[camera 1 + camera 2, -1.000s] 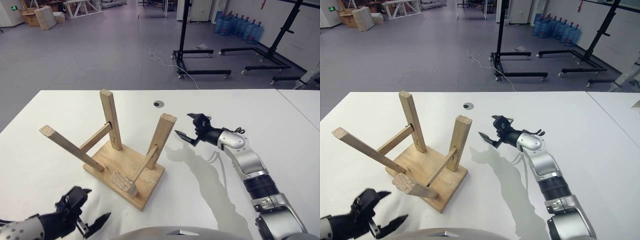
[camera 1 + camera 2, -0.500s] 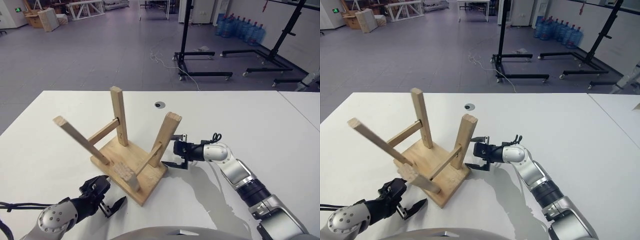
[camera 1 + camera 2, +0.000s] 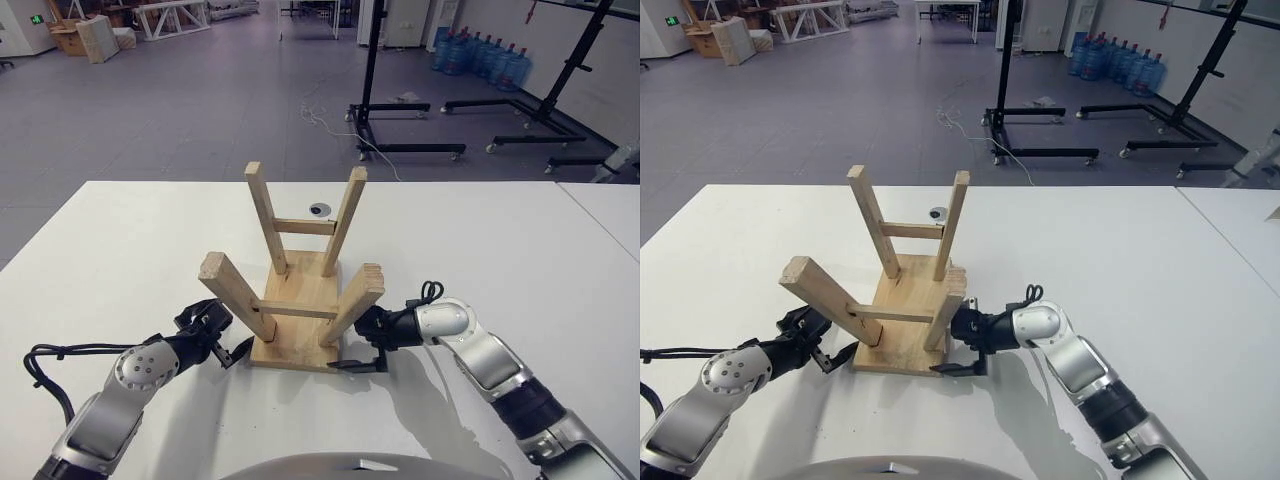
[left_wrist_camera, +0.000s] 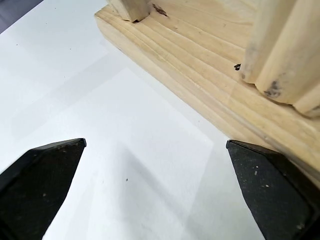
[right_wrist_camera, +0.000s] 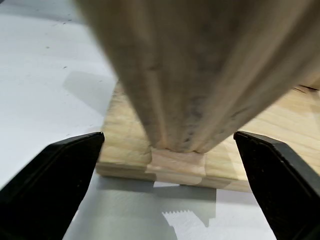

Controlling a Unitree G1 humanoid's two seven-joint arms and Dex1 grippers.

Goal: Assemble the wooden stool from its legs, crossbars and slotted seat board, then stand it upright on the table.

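Both grippers spread open, nothing grasped: left gripper (image 3: pixel 226 333) at the seat board's (image 3: pixel 297 350) left edge, right gripper (image 3: pixel 362 343) straddling the near right leg (image 3: pixel 355 300) at its base. Assembled stool (image 3: pixel 300 285) sits inverted on the surface (image 3: pixel 120 240), legs up; likely flanked for the flip upright

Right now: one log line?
stool: inverted, seat board on table | left pincer: open, beside seat board edge | right pincer: open, straddling near-right leg | upright: not yet
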